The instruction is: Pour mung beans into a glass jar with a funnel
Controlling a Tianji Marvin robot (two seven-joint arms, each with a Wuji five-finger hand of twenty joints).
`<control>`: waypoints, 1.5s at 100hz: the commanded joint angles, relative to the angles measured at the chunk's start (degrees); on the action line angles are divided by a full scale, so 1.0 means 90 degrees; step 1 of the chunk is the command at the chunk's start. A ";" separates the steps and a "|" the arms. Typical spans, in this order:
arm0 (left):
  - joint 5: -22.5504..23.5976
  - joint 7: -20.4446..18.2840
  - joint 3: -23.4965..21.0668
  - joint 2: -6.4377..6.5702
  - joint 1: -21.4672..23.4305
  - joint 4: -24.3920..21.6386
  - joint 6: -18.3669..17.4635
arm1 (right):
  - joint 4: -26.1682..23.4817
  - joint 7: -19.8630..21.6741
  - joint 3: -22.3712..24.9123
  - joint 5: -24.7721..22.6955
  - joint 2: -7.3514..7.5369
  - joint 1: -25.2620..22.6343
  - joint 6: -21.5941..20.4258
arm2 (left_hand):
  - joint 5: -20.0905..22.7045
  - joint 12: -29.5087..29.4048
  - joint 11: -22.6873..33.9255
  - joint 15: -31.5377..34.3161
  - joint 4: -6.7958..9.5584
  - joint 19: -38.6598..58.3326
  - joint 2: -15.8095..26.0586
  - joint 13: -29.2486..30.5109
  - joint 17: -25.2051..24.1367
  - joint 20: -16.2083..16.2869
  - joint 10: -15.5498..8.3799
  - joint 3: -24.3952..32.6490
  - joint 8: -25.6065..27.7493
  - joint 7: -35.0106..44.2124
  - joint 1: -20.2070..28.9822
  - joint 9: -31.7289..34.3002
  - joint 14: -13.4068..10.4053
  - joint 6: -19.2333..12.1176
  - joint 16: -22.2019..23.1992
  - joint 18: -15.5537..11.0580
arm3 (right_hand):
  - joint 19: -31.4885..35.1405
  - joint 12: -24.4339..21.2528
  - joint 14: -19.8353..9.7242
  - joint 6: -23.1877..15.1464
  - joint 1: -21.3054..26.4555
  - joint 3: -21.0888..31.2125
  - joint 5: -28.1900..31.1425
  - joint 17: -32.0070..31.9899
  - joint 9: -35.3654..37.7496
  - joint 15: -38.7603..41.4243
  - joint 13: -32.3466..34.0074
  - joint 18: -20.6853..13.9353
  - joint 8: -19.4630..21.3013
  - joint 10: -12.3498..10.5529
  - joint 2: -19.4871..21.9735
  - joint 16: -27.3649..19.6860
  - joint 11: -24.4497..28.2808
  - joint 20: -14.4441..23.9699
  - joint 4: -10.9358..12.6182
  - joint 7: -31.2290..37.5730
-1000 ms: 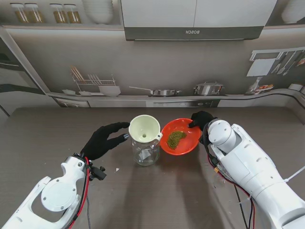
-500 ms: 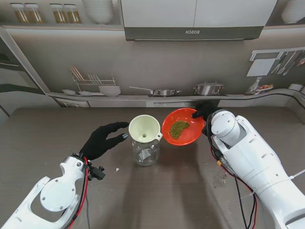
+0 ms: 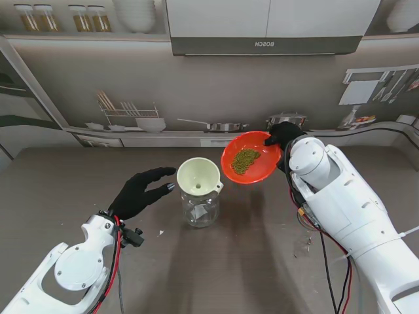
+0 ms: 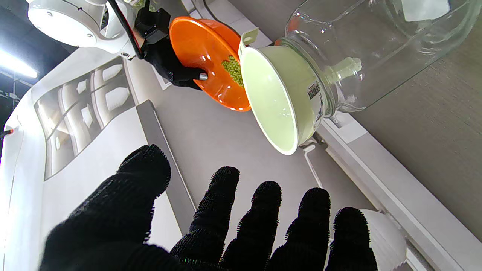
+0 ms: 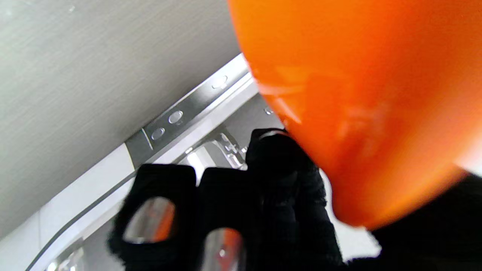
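Observation:
A clear glass jar (image 3: 200, 208) (image 4: 372, 49) stands mid-table with a pale green funnel (image 3: 198, 176) (image 4: 276, 103) seated in its mouth. My right hand (image 3: 283, 135) (image 5: 278, 195) is shut on the rim of an orange bowl (image 3: 250, 157) (image 4: 205, 56) (image 5: 361, 94), held in the air to the right of the funnel and tilted toward it. A small heap of mung beans (image 3: 245, 159) (image 4: 233, 71) lies inside the bowl. My left hand (image 3: 141, 191) (image 4: 211, 222) hovers open just left of the jar, fingers spread, touching nothing.
The brown table (image 3: 249, 261) ends at a printed kitchen backdrop (image 3: 209, 98) behind the jar. A few small specks (image 3: 161, 232) lie on the table near my left wrist. My right arm (image 3: 340, 209) fills the right side.
My right hand has lifted the orange bowl off the table, moved it up and slightly away from me, and tilted it toward the funnel. The left hand and jar stayed put.

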 commanded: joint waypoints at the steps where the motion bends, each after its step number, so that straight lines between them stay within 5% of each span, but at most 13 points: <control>1: -0.0025 -0.0095 -0.0015 -0.0033 0.0025 0.0008 -0.0021 | -0.0204 0.0046 0.0022 0.0005 -0.0053 0.0069 0.0020 | 0.0014 -0.0045 -0.0058 0.0003 0.0163 -0.0157 0.0264 0.0022 -0.0025 0.0063 0.0015 -0.0097 0.0002 -0.0002 0.0125 0.0100 0.0023 0.0003 0.0043 -0.0004 | 0.0794 -0.0029 -0.0768 -0.0359 0.0554 0.0747 0.0359 0.0349 0.0492 0.0562 0.0103 -0.0720 0.0252 0.0296 0.0338 0.0115 -0.0068 0.0104 0.0118 0.0364; 52: -0.0046 -0.0087 -0.0036 -0.0036 0.0044 0.0003 -0.0027 | -0.0620 -0.0395 -0.0253 -0.0056 -0.0202 0.0163 0.0047 | 0.0013 -0.0044 -0.0057 0.0003 0.0164 -0.0157 0.0267 0.0028 -0.0026 0.0063 0.0013 -0.0089 0.0002 -0.0003 0.0128 0.0109 0.0044 0.0008 0.0044 0.0009 | 0.0813 -0.0019 -0.0785 -0.0306 0.0573 0.0742 0.0325 0.0353 0.0469 0.0562 0.0103 -0.0720 0.0250 0.0324 0.0336 0.0114 -0.0069 0.0096 0.0123 0.0351; 150: -0.0070 -0.0083 -0.0082 -0.0038 0.0079 0.0000 -0.0057 | -0.0449 -0.1626 -0.0918 -0.1258 -0.0390 0.0233 -0.0509 | 0.0037 -0.0043 -0.0057 0.0005 0.0163 -0.0159 0.0278 0.0049 -0.0019 0.0057 0.0040 -0.0100 0.0004 0.0003 0.0131 0.0129 0.0048 0.0037 0.0043 0.0009 | 0.0852 -0.0050 -0.0889 -0.0333 0.0530 0.0753 0.0291 0.0366 0.0448 0.0558 0.0107 -0.0809 0.0233 0.0286 0.0343 0.0132 -0.0051 0.0085 0.0117 0.0367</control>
